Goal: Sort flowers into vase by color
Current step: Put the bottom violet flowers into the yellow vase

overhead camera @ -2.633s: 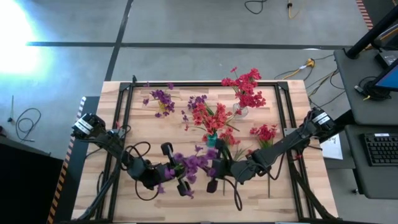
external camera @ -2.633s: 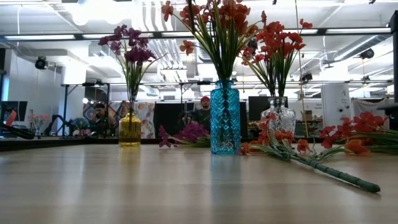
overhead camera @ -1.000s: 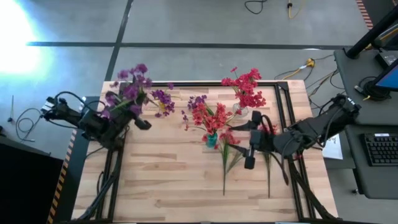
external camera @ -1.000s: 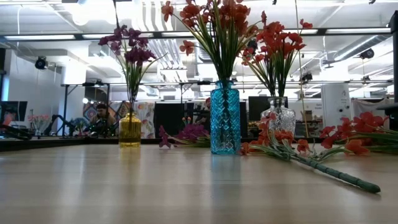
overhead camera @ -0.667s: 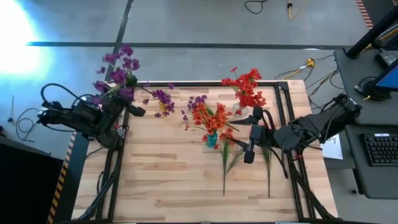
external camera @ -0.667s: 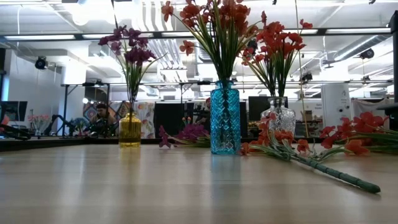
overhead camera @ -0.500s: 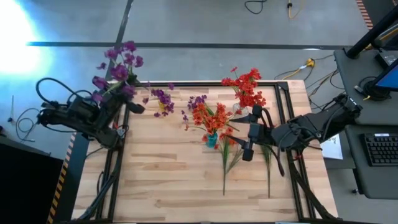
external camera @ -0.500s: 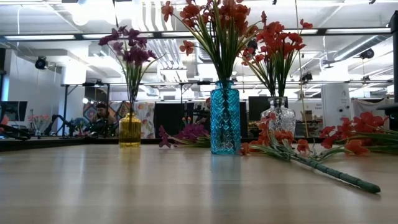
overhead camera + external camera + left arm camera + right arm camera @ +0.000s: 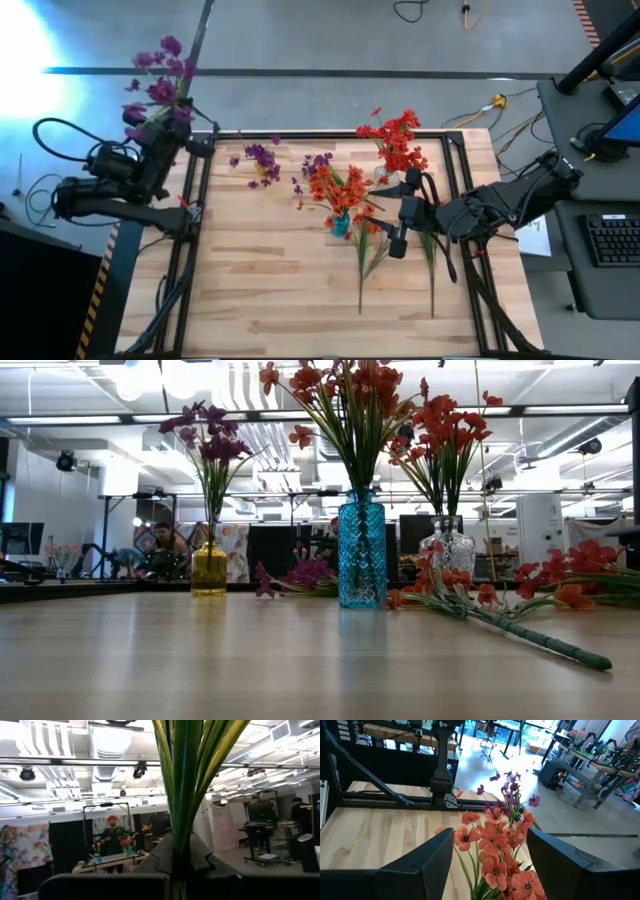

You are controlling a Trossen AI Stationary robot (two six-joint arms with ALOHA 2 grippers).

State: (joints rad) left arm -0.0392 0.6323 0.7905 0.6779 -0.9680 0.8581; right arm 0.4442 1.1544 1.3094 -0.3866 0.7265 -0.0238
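A: Largest first. Wooden tabletop (image 9: 250, 290) inside a black frame. Left arm (image 9: 100, 190) folded back over the tabletop's left edge, forearm raised toward the far left corner. Right arm (image 9: 510, 205) reaches in from the right side, stretched high above the tabletop toward the middle.

B: Left gripper (image 9: 165, 135)?

A: Clamped together on a bunch of green stems (image 9: 182, 795); its wrist view shows them rising straight up between the fingers. The purple flowers (image 9: 155, 80) on those stems sit beyond the far left corner, out past the tabletop's edge.

B: Right gripper (image 9: 400, 215)?

A: Fingers apart, nothing between them. It hangs just right of the blue vase (image 9: 341, 224), and its wrist view looks down on red blossoms between the two fingers.

B: Vases next.

A: Blue vase mid-tabletop, upright, full of red flowers (image 9: 335, 188). Clear vase (image 9: 452, 550) to its right and farther back, more red sprigs (image 9: 400, 140). Yellow vase (image 9: 209, 568) at the far left, purple sprigs (image 9: 208, 445) standing in it.

B: Loose ones?

A: Red sprigs (image 9: 428, 222) lie flat on the right side near the right gripper, stems (image 9: 362, 270) pointing toward the near edge. A few purple blossoms (image 9: 316, 162) rest behind the blue vase.
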